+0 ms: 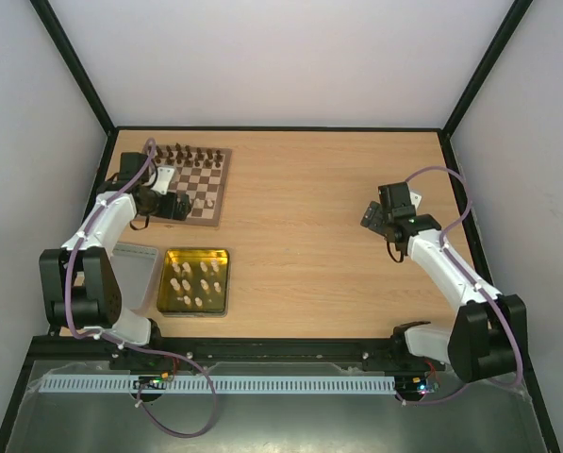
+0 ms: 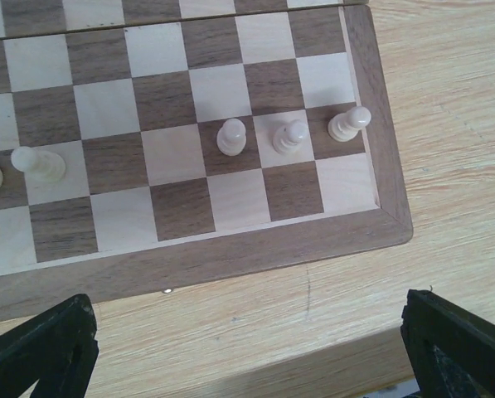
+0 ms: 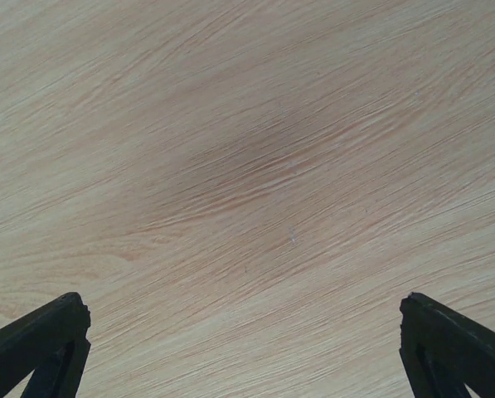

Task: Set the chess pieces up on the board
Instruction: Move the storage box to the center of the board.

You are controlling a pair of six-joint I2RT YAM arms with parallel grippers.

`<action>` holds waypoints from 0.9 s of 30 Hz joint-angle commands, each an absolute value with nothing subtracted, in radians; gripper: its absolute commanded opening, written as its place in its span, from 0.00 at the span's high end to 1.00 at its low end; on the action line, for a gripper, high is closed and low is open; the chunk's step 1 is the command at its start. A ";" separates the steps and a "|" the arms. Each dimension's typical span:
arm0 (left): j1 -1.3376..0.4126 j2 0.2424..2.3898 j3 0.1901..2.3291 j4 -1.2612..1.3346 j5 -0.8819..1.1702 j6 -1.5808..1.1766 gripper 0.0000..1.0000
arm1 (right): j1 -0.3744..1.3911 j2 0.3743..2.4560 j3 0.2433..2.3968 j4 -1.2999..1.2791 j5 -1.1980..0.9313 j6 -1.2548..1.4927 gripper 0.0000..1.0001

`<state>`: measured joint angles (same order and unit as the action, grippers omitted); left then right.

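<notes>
Five cream pieces (image 2: 231, 137) stand on the board (image 2: 230, 253), all in the second rank from its near border. Three occupy adjacent squares next to the board's near-right corner. The other two stand further left along the same rank, with two bare squares between the groups. The board's nearest rank is bare in the left wrist view.

The dark brown pieces (image 1: 189, 154) are lined up along the far edge of the board, as seen from the top camera.

The spare cream pieces (image 1: 187, 285) sit in a yellow tray (image 1: 226, 283), which rests on the table (image 1: 319, 236) on the near side of the board, clear of its border. A grey lid (image 1: 138, 269) lies just beside that tray, off the board's near-left corner.

The left gripper (image 2: 247, 348) hangs above the board's near border. Its fingers (image 2: 44, 344) are spread to full width, and only the border and the table surface show between them. No piece is touched or held.

The right gripper (image 1: 375, 215) hangs well to the right of the board, over bare table. Its jaws also stand fully apart, and the right wrist view shows only wood grain between the two black fingertips.
</notes>
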<state>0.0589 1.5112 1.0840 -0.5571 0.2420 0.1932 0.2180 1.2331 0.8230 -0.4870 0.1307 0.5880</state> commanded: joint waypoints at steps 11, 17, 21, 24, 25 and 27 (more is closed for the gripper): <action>0.051 1.517 1.144 -0.711 0.311 0.218 0.00 | 0.263 1.195 0.864 -0.643 -0.003 0.646 0.02; 0.049 1.519 1.283 -0.835 0.256 0.238 0.00 | 0.420 1.204 0.947 -0.685 0.006 0.606 0.02; 0.061 1.511 1.282 -0.851 0.200 0.271 0.01 | 0.465 1.180 0.945 -0.662 -0.021 0.625 0.02; 0.097 1.518 1.298 -0.860 0.219 0.296 0.04 | 0.479 1.196 0.969 -0.676 -0.081 0.631 0.01; 0.113 1.522 1.309 -0.862 0.234 0.301 0.05 | 0.495 1.208 0.986 -0.679 -0.123 0.631 0.03; 0.151 1.535 1.328 -0.863 0.264 0.309 0.09 | 0.557 1.252 1.032 -0.690 -0.145 0.631 0.10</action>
